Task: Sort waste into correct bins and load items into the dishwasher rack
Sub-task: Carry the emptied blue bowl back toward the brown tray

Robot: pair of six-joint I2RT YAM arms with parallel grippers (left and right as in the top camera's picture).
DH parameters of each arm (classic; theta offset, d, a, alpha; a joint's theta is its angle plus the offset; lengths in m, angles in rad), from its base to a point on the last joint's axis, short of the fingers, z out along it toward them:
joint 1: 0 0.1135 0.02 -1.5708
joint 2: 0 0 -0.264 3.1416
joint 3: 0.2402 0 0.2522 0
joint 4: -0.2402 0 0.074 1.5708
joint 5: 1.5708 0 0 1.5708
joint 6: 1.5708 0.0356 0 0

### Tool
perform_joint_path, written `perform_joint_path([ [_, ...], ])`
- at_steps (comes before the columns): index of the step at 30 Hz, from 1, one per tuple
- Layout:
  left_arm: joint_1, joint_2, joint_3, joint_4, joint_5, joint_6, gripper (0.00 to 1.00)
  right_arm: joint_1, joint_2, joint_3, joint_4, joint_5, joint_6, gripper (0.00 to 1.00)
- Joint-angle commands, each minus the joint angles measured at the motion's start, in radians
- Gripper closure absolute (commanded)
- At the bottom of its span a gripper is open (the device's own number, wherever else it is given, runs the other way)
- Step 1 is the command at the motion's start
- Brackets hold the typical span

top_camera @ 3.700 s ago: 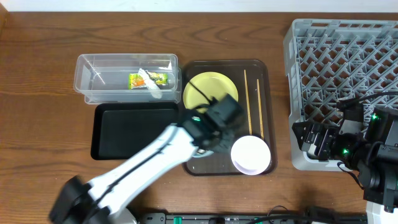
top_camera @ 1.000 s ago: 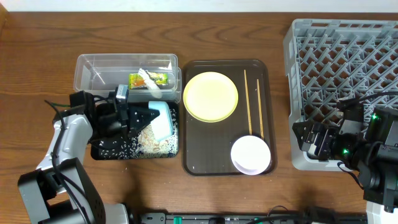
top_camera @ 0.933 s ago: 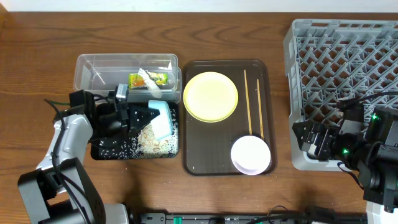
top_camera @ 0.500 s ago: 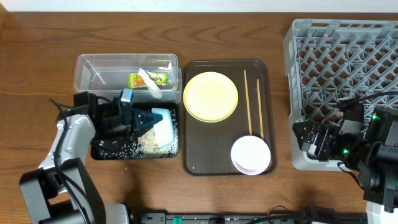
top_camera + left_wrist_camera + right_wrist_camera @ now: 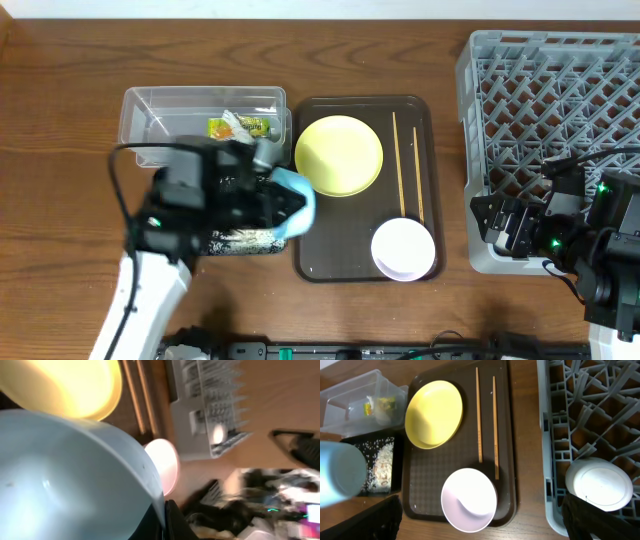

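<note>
My left gripper (image 5: pixel 290 203) is shut on the rim of the small light-blue bowl (image 5: pixel 299 199) and holds it raised over the gap between the black container (image 5: pixel 240 241) and the brown tray (image 5: pixel 325 262). The bowl fills the left wrist view (image 5: pixel 65 475), where the jaws (image 5: pixel 165 516) pinch its edge. Rice bits (image 5: pixel 377 462) lie in the black container. The wrapper (image 5: pixel 242 127) and white scrap (image 5: pixel 240 142) lie in the clear tub (image 5: pixel 160 112). The yellow plate (image 5: pixel 339 155), two chopsticks (image 5: pixel 399 160) and the white bowl (image 5: pixel 403 248) are on the tray. My right gripper (image 5: pixel 497 225) is open and empty beside the grey rack (image 5: pixel 560 110).
In the right wrist view, the rack (image 5: pixel 590 425) fills the right side, with a white round object (image 5: pixel 598 485) at its near corner. My raised left arm (image 5: pixel 160 270) hides most of the black container from above. Bare wooden table (image 5: pixel 60 180) lies to the left.
My left arm has lifted the light-blue bowl off the black container and swung it right towards the tray. Rice now lies in the black container. The right arm has not moved.
</note>
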Motion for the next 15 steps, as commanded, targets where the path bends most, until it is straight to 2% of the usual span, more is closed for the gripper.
perform_joint_path([
  [1, -0.202, 0.027, 0.012, 0.011, -0.463, -0.127, 0.94, 0.016, -0.002, 0.014, -0.001, -0.001, 0.001, 0.01],
  [3, -0.328, 0.080, 0.012, 0.036, -0.604, -0.127, 0.94, 0.016, -0.002, 0.014, -0.001, -0.001, 0.001, 0.01],
  [6, -0.435, 0.171, 0.012, 0.095, -0.689, -0.127, 0.94, 0.016, -0.002, 0.014, -0.001, -0.001, 0.001, 0.01],
  [15, -0.517, 0.400, 0.012, 0.191, -0.692, -0.139, 0.86, 0.016, -0.002, 0.014, -0.001, -0.001, 0.001, 0.01],
])
